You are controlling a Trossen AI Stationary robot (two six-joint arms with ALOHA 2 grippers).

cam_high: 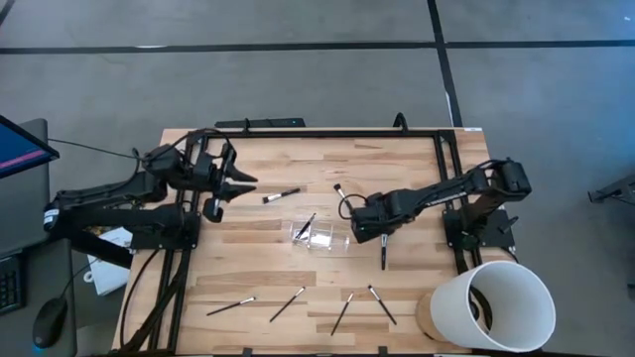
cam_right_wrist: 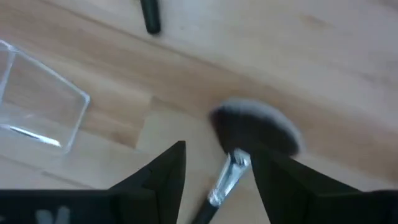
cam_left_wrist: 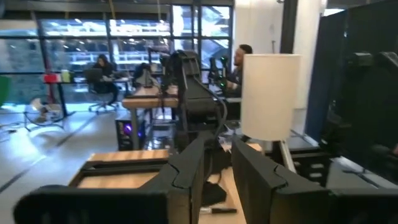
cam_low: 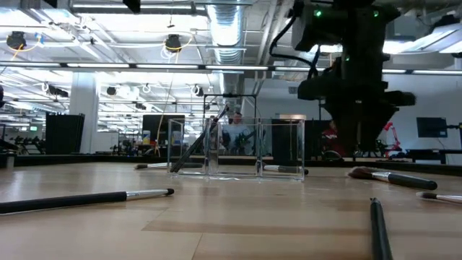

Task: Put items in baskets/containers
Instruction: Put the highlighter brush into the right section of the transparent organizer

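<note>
right gripper [cam_right_wrist: 214, 168] spread open, straddling the dark fan-headed silver-ferrule brush [cam_right_wrist: 252, 134] on the wooden surface [cam_high: 298, 268] | brush axis roughly 12-to-6, in line with your approach | clear plastic tray [cam_high: 319, 236] at its 9 o'clock | left gripper [cam_high: 236, 184] part-open, empty, on the move farther off

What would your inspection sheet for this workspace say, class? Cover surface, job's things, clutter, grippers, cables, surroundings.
Surface: wooden table in a black frame.
Job's things: clear tray mid-table with one brush leaning in it; fan brush between the right gripper's fingers; other brushes loose, four along the near edge.
Clutter: white bucket at the table's corner by the right arm.
Grippers: right gripper beside the tray, open over the fan brush; left gripper moves at its side, empty.
Cables: black cable looping off the right arm.
Surroundings: monitor and mouse off the table; people at desks beyond.
</note>
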